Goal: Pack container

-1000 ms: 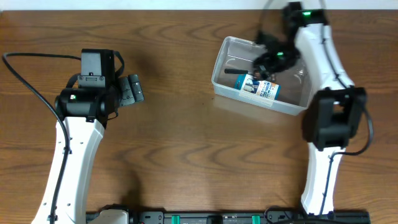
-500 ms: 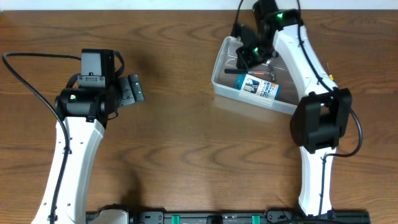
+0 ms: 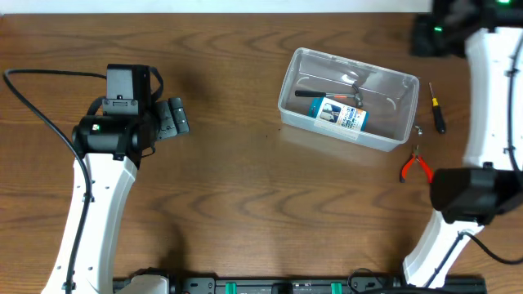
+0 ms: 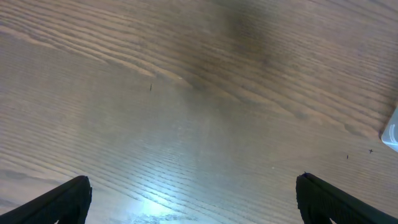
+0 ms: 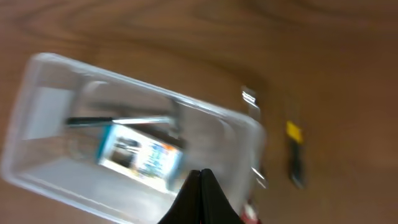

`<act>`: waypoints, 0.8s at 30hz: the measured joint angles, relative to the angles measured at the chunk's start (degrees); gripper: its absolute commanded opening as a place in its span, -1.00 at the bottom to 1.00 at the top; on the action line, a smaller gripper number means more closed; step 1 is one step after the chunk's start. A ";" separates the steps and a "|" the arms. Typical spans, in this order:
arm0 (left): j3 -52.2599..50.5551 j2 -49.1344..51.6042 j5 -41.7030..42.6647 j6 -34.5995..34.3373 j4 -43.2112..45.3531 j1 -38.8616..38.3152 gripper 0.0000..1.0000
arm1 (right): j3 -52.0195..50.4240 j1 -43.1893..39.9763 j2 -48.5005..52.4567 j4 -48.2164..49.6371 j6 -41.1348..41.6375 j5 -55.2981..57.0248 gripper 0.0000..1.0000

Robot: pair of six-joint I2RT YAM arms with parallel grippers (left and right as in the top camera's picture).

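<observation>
**Container rests far right on the tabletop, two items inside, both tools clear of it**

The container stands on the wooden tabletop, in its far right part and turned slightly askew. Inside it lie a small hammer with a dark handle and a metal head, and a blue-and-white box. The box lies along the near wall, and the hammer is just behind it, toward the far wall. Whether the two touch cannot be told.

Outside the container, to its right, a screwdriver with a dark handle and a yellow band lies on the tabletop near the right-hand wall. Pliers with red grips lie nearer the front, just off the container's front right corner.

The left tool is over bare wood on the left side, well apart from the container. In its wrist view the two fingertips stand in the bottom corners, so it is spread wide with nothing between them. A sliver of the container's rim shows at the right edge of that view.

The right tool is above the tabletop, looking down on the container, and the picture is blurred. Its fingers meet in one dark point with only a thin seam, so it is drawn together and carries nothing. Below it the container, the box, the hammer and the screwdriver can all be made out.
</observation>
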 measured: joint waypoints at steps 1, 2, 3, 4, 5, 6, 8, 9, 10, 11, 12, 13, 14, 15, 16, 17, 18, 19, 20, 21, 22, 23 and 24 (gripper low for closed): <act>0.00 0.00 0.00 0.00 0.00 0.00 0.96 | 0.02 -0.83 -0.07 -1.33 0.76 1.22 -0.97; 0.00 0.00 0.00 0.00 0.00 0.00 0.96 | -0.04 -1.49 0.11 -2.32 1.49 2.27 -0.97; 0.00 0.00 0.00 0.00 0.00 0.00 0.96 | -0.15 -1.86 0.31 -2.93 2.23 3.17 -0.97; 0.00 0.00 0.00 0.00 0.00 0.00 0.96 | -0.55 -2.32 0.52 -3.50 3.15 4.35 -0.98; 0.00 0.00 0.00 0.00 0.00 0.00 0.96 | -1.01 -2.71 0.76 -3.87 4.09 5.51 -0.97; 0.00 0.00 0.00 0.00 0.00 0.00 0.96 | -1.64 -3.02 0.92 -3.96 5.03 6.73 -0.97; 0.00 0.00 0.02 0.00 0.00 0.00 0.96 | -3.08 -3.72 1.14 -4.00 6.36 8.48 -0.97; 0.00 0.00 0.00 0.00 0.00 0.00 0.96 | -3.91 -4.07 1.22 -4.00 6.93 9.11 -0.97; 0.00 0.00 0.00 0.00 0.00 0.00 0.96 | -5.05 -4.50 1.36 -3.76 7.39 9.75 -0.98; 0.00 0.00 0.00 0.00 0.00 0.00 0.96 | -6.05 -4.87 1.42 -3.43 7.72 10.14 -0.97; 0.00 0.00 0.00 0.00 0.00 0.00 0.96 | -6.97 -5.20 1.51 -3.17 8.09 10.56 -0.97; 0.00 0.00 0.00 0.00 0.00 0.00 0.96 | -8.39 -5.66 1.55 -2.32 8.55 10.88 -0.97; 0.00 0.00 0.02 0.00 -0.02 0.00 0.96 | -10.12 -6.12 1.62 -1.40 9.05 11.06 -0.97; 0.00 0.00 0.00 0.00 0.00 0.00 0.96 | -11.26 -6.43 1.68 -0.83 9.42 11.08 -0.97; 0.00 0.00 0.00 0.00 0.00 0.00 0.96 | -12.83 -6.78 1.77 0.11 9.81 11.15 -0.97; 0.00 0.00 0.00 0.00 0.00 0.00 0.96 | -14.49 -7.15 1.90 1.14 10.14 11.21 -0.97; 0.00 0.00 0.00 0.00 0.00 0.00 0.96 | -15.87 -7.43 2.03 2.08 10.34 11.21 -0.98; 0.00 0.00 0.00 0.00 0.00 0.00 0.96 | -17.57 -7.63 2.16 3.30 10.56 11.23 -0.98; 0.00 0.00 0.00 0.00 0.00 0.00 0.96 | -18.97 -7.80 2.21 4.35 10.64 11.23 -0.98; 0.00 0.00 0.00 0.00 0.00 0.00 0.96 | -20.61 -7.80 2.25 5.33 10.84 11.26 -0.98; 0.00 0.00 0.00 0.00 0.00 0.02 0.96 | -21.94 -7.80 2.32 6.14 10.99 11.23 -0.97; 0.00 0.00 0.00 0.00 0.00 0.00 0.96 | -23.39 -7.80 2.34 7.28 11.06 11.21 -0.97; 0.00 0.00 0.00 0.00 0.00 0.00 0.96 | -24.83 -7.80 2.34 8.61 11.08 11.21 -0.97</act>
